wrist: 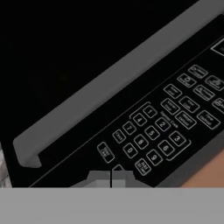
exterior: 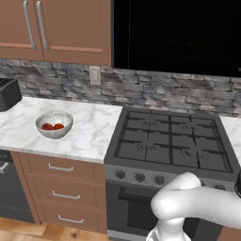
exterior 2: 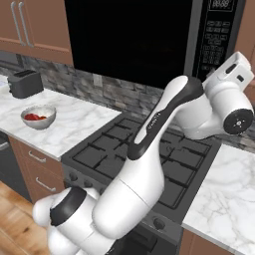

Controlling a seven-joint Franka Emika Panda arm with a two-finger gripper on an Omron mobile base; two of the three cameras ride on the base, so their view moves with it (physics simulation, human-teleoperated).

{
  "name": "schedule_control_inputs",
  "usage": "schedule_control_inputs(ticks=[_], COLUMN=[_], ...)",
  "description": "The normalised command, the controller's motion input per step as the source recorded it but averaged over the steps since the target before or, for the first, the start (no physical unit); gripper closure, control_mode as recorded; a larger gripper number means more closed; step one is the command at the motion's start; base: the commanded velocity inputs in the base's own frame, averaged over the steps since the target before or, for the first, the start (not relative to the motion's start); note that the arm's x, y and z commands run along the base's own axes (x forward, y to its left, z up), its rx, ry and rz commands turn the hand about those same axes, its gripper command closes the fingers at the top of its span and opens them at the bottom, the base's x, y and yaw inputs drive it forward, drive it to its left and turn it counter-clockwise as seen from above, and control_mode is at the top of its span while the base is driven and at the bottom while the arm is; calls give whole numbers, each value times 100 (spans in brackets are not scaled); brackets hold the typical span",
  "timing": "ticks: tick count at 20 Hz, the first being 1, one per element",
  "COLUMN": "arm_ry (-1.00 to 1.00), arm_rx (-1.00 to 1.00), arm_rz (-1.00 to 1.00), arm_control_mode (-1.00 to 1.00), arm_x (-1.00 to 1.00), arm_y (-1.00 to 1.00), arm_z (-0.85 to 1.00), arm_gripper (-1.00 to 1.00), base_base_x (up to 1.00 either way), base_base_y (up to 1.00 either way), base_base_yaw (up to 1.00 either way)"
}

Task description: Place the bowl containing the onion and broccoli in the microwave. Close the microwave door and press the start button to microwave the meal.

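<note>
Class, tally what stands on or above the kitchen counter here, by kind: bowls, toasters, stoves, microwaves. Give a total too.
Bowls: 1, the white bowl holding red pieces.
Toasters: 1, the toaster by the wall.
Stoves: 1, the stove.
Microwaves: 1, the microwave above the stove.
Total: 4

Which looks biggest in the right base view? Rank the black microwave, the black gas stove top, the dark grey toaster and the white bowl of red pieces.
1. Black microwave
2. Black gas stove top, partly hidden behind the arm
3. Dark grey toaster and white bowl of red pieces: they look alike, so unranked.
</note>
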Motion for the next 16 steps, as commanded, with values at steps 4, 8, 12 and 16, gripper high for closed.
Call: schedule_control_inputs(ticks=[4,8,12,16], arm_ry=[0,0,0,0], arm_rx=[0,0,1,0], arm_rz=[0,0,0,0], arm_control_mode=[-100,-100,-100,-100], arm_x=[27,18,10,14], arm_y=[0,-8,-18,-15], arm_z=[0,0,0,0], arm_gripper=[100,100,100,100], base_base_x=[0,0,0,0], base_base_y=[0,0,0,0], base_base_yaw=[0,0,0,0])
